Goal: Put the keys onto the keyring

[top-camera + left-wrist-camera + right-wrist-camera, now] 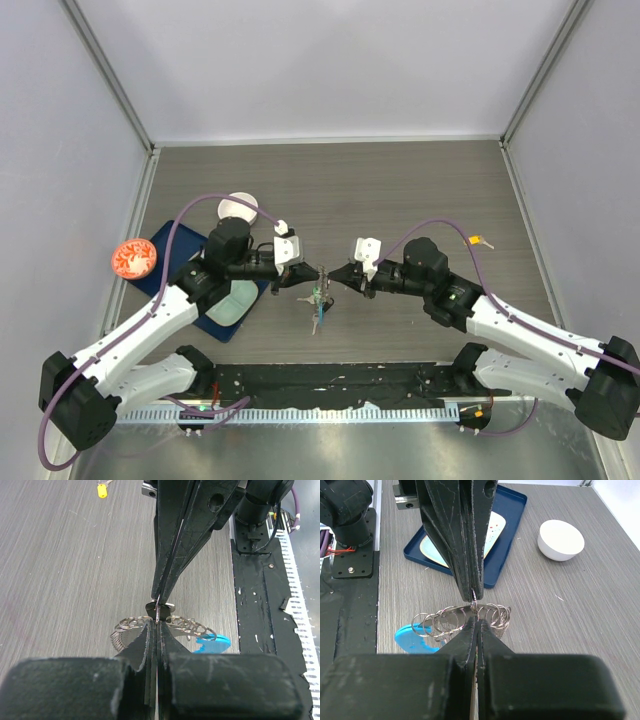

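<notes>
- My left gripper (300,276) has its fingers pressed together, with only a hairline seam between them in its wrist view. They pinch the wire at the top of the keyring (192,626).
- My right gripper (342,274) is just as tight, its fingers flat against each other. Its tip meets the left tip nose to nose, touching or very nearly so.
- A small dark block sits at the right tip, which I read as the black head of the key (161,609). It is nipped there, just above the ring bundle. I cannot tell whether its blade has passed onto the wire.
- The keyring hangs between and below the two tips, over the middle of the table (420,190), its small rings fanned to either side of the pinch.
- Its blue tag (214,643) dangles at the low end of the bundle.
- The white bowl (561,539) and the blue tray (512,515) lie well apart from the grippers, behind the left arm.
</notes>
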{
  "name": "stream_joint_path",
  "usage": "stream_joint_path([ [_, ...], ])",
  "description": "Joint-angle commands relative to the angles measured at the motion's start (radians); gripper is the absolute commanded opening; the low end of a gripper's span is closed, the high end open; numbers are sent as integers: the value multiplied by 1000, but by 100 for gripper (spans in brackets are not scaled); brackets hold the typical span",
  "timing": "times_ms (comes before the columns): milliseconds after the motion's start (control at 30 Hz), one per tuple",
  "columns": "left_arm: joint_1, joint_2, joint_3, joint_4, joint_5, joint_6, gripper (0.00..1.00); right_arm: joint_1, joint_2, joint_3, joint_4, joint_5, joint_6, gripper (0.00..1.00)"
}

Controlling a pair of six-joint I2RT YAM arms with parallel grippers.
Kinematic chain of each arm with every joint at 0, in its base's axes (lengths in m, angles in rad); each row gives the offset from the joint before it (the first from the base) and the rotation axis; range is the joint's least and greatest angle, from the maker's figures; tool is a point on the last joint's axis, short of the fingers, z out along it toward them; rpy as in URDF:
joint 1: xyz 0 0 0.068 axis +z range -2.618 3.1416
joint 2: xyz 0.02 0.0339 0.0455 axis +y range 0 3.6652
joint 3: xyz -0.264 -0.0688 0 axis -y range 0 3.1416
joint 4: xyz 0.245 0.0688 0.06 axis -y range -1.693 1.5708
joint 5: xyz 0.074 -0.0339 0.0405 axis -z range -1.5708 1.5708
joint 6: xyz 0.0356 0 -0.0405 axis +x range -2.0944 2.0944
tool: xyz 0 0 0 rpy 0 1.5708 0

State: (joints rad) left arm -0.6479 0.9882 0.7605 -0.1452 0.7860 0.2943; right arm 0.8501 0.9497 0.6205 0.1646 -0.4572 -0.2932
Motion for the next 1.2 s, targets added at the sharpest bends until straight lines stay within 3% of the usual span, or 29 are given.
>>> stream_joint_path([
  [0,-2,-6,8,82,24,-4,0,4,-6,4,58,-20,11,1],
  [333,-2,-36,-4,82,-39,14,0,6,-19,-1,47,-3,16,1],
  [1167,-2,-19,-3,82,9,14,0,4,-2,-7,90,-9,39,1],
])
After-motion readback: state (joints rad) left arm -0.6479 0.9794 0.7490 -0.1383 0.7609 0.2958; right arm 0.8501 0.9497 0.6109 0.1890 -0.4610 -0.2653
